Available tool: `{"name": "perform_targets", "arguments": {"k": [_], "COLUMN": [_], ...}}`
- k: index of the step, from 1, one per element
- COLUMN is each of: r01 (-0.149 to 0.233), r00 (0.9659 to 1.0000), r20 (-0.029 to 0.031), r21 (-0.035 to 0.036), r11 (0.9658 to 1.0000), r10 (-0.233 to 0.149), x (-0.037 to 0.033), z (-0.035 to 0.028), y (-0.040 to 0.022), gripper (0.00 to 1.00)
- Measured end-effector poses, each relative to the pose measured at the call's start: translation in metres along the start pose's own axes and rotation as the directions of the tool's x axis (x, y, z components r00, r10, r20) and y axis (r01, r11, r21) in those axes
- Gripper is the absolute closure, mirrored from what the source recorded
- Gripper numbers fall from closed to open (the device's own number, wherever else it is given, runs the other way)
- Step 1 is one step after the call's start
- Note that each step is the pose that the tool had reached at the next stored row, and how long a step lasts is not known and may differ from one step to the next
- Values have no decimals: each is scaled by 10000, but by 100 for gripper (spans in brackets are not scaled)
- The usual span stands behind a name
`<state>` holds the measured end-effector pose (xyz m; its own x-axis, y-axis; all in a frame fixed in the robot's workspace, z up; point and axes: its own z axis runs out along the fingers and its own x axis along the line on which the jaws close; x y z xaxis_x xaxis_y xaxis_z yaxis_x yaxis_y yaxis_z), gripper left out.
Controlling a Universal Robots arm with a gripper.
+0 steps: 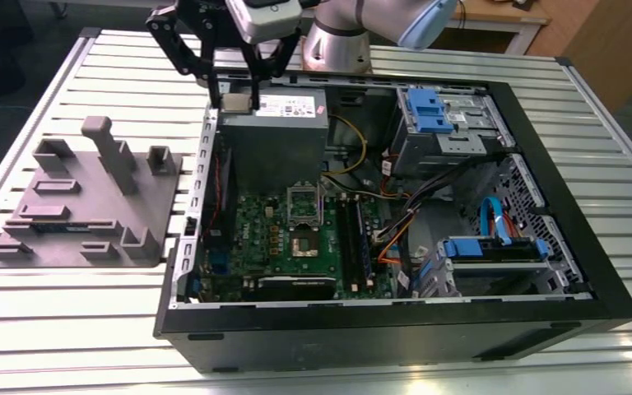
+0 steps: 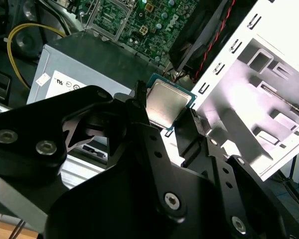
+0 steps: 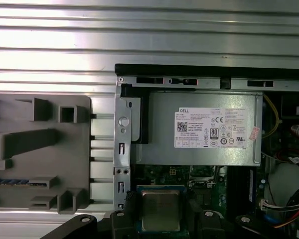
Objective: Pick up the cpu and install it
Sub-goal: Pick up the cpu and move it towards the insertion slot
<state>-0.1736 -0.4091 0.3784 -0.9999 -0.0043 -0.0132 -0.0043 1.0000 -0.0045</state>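
The cpu (image 1: 234, 102) is a small flat square chip with a silver-grey metal top. My gripper (image 1: 234, 95) is shut on it, one black finger on each side. It hangs above the back left corner of the open computer case (image 1: 579, 271), over the edge of the grey power supply (image 1: 277, 127). In both wrist views the cpu (image 2: 165, 103) (image 3: 160, 209) sits level between the fingers (image 2: 193, 130) (image 3: 123, 219). The green motherboard (image 1: 267, 239) lies lower in the case, with its open square socket (image 1: 303, 239) near the middle.
A grey fixture (image 1: 85, 206) with upright blocks lies on the slatted table (image 1: 63, 313) at the exterior view's left of the case. Inside the case are blue drive brackets (image 1: 426, 111), orange and black cables (image 1: 398, 230) and a yellow wire (image 1: 351, 140).
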Motion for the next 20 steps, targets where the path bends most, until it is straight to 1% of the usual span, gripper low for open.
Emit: {"name": "perform_targets", "arguments": {"k": [11,20], "r01": [0,0], "r00": [10000,10000], "r20": [0,0], "r21": [0,0], "r11": [10000,10000], "r10": [0,0], "x": [-62,-126], "z": [1,1], "y": [0,-1], "gripper": [53,53]}}
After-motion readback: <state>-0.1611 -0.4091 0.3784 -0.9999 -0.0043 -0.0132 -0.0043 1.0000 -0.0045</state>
